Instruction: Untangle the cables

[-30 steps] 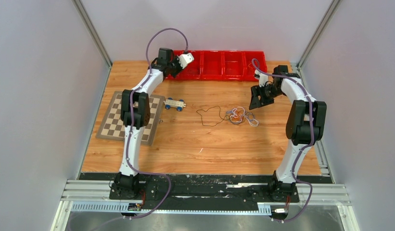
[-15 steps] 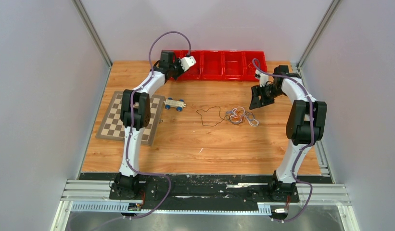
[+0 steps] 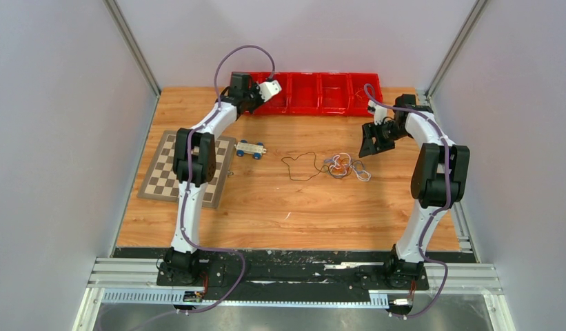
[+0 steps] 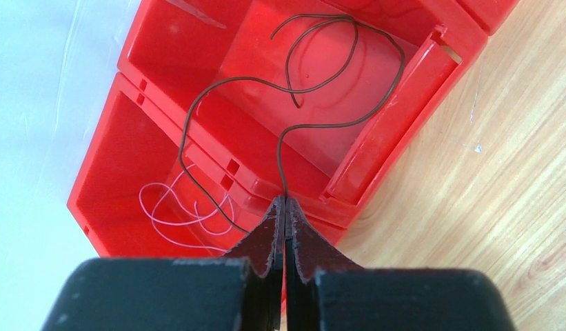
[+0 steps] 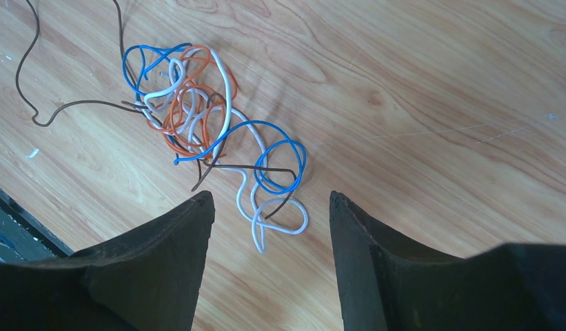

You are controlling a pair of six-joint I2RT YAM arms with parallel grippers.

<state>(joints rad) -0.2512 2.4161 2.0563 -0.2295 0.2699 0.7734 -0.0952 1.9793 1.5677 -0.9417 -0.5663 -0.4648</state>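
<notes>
The left claw (image 4: 285,204) is pinched tight on a dark cable (image 4: 279,162), which loops away from its tips into a red bin (image 4: 404,89). That arm stretches far forward to the bins at the back. The right claw (image 5: 270,200) hangs spread wide above the tangle (image 5: 197,117) of blue, white, orange and dark cables on the tabletop (image 5: 438,103), with its elbow high and its wrist tilted down.

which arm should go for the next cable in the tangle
Right. The right fingers are open and pointed at the tangle, close by it. The left fingers are shut on a dark cable over the red bin, far from the tangle.
</notes>
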